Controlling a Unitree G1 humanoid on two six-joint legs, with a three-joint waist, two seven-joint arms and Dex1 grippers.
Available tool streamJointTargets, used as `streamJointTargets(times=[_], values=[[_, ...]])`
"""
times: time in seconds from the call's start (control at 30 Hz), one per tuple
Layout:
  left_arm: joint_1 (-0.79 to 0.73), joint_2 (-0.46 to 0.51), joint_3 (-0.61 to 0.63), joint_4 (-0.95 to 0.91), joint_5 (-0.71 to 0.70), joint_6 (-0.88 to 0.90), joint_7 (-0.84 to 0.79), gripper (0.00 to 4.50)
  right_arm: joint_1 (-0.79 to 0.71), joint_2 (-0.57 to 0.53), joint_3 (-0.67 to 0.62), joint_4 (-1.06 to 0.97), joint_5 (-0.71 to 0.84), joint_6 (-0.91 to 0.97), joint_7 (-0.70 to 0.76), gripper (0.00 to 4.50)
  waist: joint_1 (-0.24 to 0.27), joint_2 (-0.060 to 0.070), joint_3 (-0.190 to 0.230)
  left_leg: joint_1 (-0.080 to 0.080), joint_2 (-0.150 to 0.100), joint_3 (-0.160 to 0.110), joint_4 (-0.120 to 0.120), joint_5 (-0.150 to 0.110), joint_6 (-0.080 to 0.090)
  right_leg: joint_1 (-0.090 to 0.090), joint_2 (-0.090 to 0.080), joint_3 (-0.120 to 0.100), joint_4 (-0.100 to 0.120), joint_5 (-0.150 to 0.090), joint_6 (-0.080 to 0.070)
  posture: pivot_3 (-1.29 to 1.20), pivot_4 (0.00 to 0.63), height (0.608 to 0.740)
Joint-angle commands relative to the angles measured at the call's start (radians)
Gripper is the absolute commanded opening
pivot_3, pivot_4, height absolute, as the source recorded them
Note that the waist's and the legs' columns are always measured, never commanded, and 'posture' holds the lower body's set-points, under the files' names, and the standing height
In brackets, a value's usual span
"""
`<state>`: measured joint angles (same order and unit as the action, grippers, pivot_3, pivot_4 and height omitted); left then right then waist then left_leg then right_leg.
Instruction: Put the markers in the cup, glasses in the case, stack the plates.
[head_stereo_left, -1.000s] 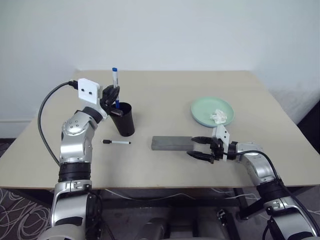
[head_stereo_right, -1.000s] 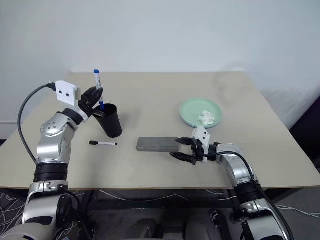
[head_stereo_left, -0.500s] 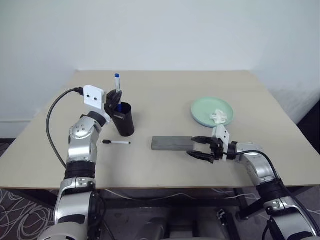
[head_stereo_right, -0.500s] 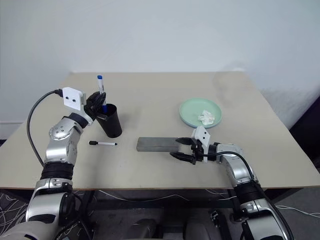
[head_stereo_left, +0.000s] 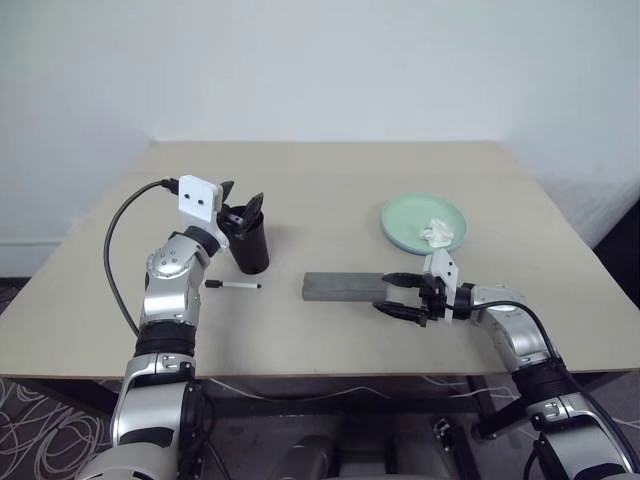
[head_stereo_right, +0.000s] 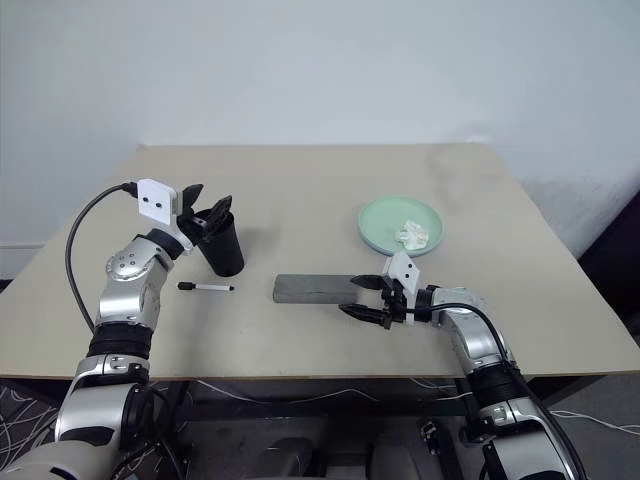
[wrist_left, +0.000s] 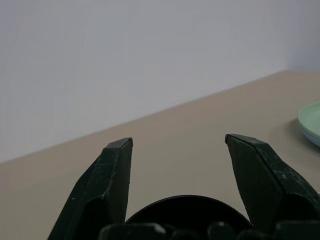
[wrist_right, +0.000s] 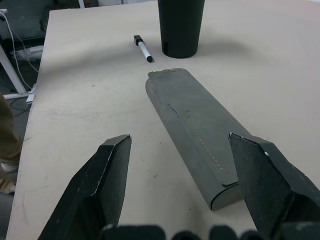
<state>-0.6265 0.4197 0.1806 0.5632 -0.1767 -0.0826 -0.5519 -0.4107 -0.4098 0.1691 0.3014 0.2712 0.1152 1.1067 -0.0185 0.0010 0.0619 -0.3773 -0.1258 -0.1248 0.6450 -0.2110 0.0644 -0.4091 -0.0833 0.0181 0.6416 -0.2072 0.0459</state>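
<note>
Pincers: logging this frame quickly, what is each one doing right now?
Left pincer: open, empty, over the black cup.
Right pincer: open, empty, at the end of the grey case.

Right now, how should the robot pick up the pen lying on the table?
Take the pen by the middle of its white barrel, coming straight down. It lies flat, crosswise beside the cup, so the fingers should close across its thin width.
</note>
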Motion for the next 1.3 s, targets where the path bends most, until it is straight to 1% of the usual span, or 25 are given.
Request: streamJointTargets(times=[0.03, 0.13, 0.2, 0.27, 0.33, 0.4, 0.5, 0.57, 0.63, 0.77, 0.87, 1.1, 1.3], values=[[-0.039, 0.023, 0.009, -0.048, -0.025, -0.002, -0.026, 3.16, -0.019, 0.004, -0.015, -0.031, 0.004, -0.012, -0.002, 3.38, 0.0, 0.0, 0.0, 0.0, 0.0, 0.0, 0.0, 0.0, 0.0, 0.0, 0.0, 0.0, 0.0, 0.0, 0.0, 0.0, 0.0, 0.74], [-0.063, 0.061, 0.015, -0.09, -0.082, 0.057, -0.134, 3.16, -0.021, 0.004, -0.014, -0.028, 0.003, -0.012, 0.0, 3.38, 0.0, 0.0, 0.0, 0.0, 0.0, 0.0, 0.0, 0.0, 0.0, 0.0, 0.0, 0.0, 0.0, 0.0, 0.0, 0.0, 0.0, 0.74], [-0.082, 0.118, 0.008, -0.156, -0.155, 0.158, -0.272, 3.16, -0.022, 0.003, -0.013, -0.028, 0.002, -0.011, 0.001, 3.38, -0.001, 0.0, 0.0, -0.001, 0.0, 0.0, 0.0, 0.0, 0.0, -0.001, 0.0, 0.0, 0.0, 0.0, 0.0, 0.0, 0.0, 0.74], [-0.086, 0.183, -0.021, -0.221, -0.201, 0.249, -0.411, 3.16, -0.024, 0.004, -0.012, -0.027, 0.002, -0.01, 0.002, 3.38, -0.003, 0.0, 0.0, -0.002, 0.0, 0.0, 0.0, 0.0, 0.0, -0.001, 0.0, 0.0, 0.0, 0.0, 0.0, 0.0, 0.0, 0.74], [-0.066, 0.277, -0.081, -0.292, -0.215, 0.336, -0.562, 3.16, -0.026, 0.004, -0.012, -0.023, 0.001, -0.011, 0.003, 3.38, -0.005, 0.0, 0.0, -0.001, 0.0, 0.0, -0.001, 0.0, 0.0, -0.001, 0.0, 0.0, 0.0, 0.0, 0.0, 0.0, 0.0, 0.74], [-0.056, 0.341, -0.124, -0.325, -0.213, 0.388, -0.653, 3.16, -0.029, 0.006, -0.011, -0.019, 0.001, -0.012, 0.003, 3.38, -0.006, 0.001, 0.0, 0.0, 0.0, 0.001, -0.002, 0.0, 0.0, -0.001, 0.0, 0.001, -0.001, 0.0, 0.0, 0.0, 0.0, 0.74], [-0.044, 0.439, -0.211, -0.331, -0.156, 0.407, -0.786, 3.16, -0.032, 0.007, -0.012, -0.015, 0.0, -0.015, 0.003, 3.38, -0.005, 0.001, 0.001, 0.001, 0.001, 0.001, -0.002, 0.0, 0.0, 0.0, 0.001, 0.001, 0.0, 0.0, 0.0, 0.0, 0.0, 0.74], [-0.042, 0.497, -0.297, -0.298, -0.066, 0.358, -0.853, 3.16, -0.033, 0.01, -0.011, -0.013, -0.001, -0.017, 0.002, 3.38, -0.005, 0.002, 0.001, 0.001, 0.002, 0.0, -0.002, 0.0, 0.0, -0.001, 0.002, 0.001, 0.0, -0.001, 0.0, 0.0, 0.0, 0.74], [-0.056, 0.528, -0.373, -0.229, 0.029, 0.292, -0.881, 3.16, -0.034, 0.012, -0.011, -0.011, -0.001, -0.018, 0.0, 3.38, -0.003, 0.002, 0.001, 0.001, 0.002, 0.0, -0.002, 0.0, 0.0, -0.001, 0.003, 0.001, 0.001, -0.001, -0.001, 0.0, 0.0, 0.74], [-0.105, 0.53, -0.462, -0.056, 0.177, 0.172, -0.873, 3.16, -0.032, 0.013, -0.013, -0.015, -0.001, -0.018, -0.003, 3.38, 0.0, 0.002, 0.001, 0.001, 0.002, 0.0, -0.003, 0.0, 0.0, -0.001, 0.003, 0.001, 0.0, -0.001, -0.001, 0.0, 0.0, 0.74], [-0.144, 0.511, -0.496, 0.066, 0.248, 0.091, -0.852, 3.16, -0.026, 0.008, -0.017, -0.019, 0.0, -0.017, -0.004, 3.38, 0.0, 0.001, 0.001, 0.0, 0.002, 0.0, -0.003, 0.0, 0.0, -0.002, 0.003, 0.001, -0.001, -0.001, -0.001, 0.0, 0.0, 0.74], [-0.248, 0.429, -0.522, 0.337, 0.344, -0.031, -0.813, 3.16, -0.022, 0.002, -0.019, -0.025, 0.001, -0.013, -0.004, 3.38, 0.0, 0.001, 0.001, -0.001, 0.001, 0.0, -0.003, 0.0, 0.0, -0.002, 0.002, 0.001, -0.001, -0.001, 0.0, 0.0, 0.0, 0.74], [-0.317, 0.374, -0.538, 0.488, 0.414, -0.084, -0.803, 3.16, -0.03, -0.001, -0.018, -0.02, 0.0, -0.013, -0.002, 3.38, 0.0, 0.001, 0.001, -0.001, 0.002, 0.0, -0.003, 0.0, 0.0, -0.002, 0.002, 0.001, -0.001, -0.001, 0.0, 0.0, 0.0, 0.74]])
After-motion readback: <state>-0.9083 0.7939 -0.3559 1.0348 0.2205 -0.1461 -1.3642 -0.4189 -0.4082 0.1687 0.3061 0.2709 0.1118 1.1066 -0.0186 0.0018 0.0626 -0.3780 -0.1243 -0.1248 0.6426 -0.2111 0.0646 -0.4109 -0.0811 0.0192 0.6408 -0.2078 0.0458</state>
